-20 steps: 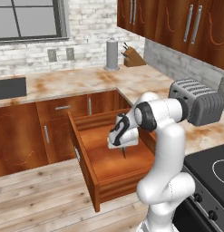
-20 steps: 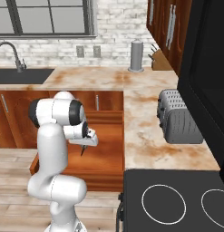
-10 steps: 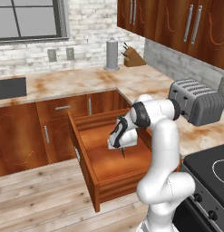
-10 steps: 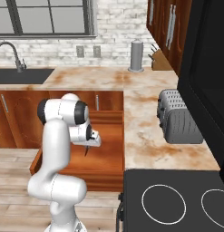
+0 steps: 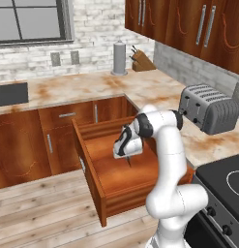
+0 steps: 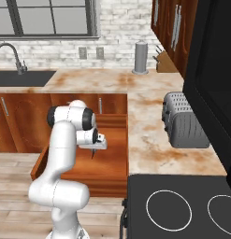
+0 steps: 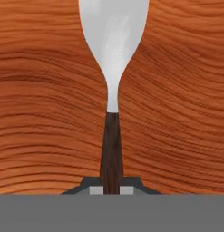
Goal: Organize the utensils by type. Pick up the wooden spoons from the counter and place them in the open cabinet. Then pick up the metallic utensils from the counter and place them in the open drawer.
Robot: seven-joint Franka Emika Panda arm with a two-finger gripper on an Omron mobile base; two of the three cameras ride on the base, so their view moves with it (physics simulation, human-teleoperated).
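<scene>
1. Hand cam: pincer [image 7: 111, 190] clamped tight on the utensil's [image 7: 112, 81] dark handle, silver end pointing away over wood grain.
2. Base cams place it above the open drawer [image 5: 122, 170], beside the stove.

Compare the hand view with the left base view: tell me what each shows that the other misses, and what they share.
Hand view: the utensil up close, its silver head flaring from a dark handle clamped in the shut pincer, against wood grain.

Left base view: the surroundings, namely the marbled counter, toaster, knife block, grey canister, stove and upper cabinets.

Both: the pincer held over the open drawer, and the drawer's wooden bottom.
</scene>
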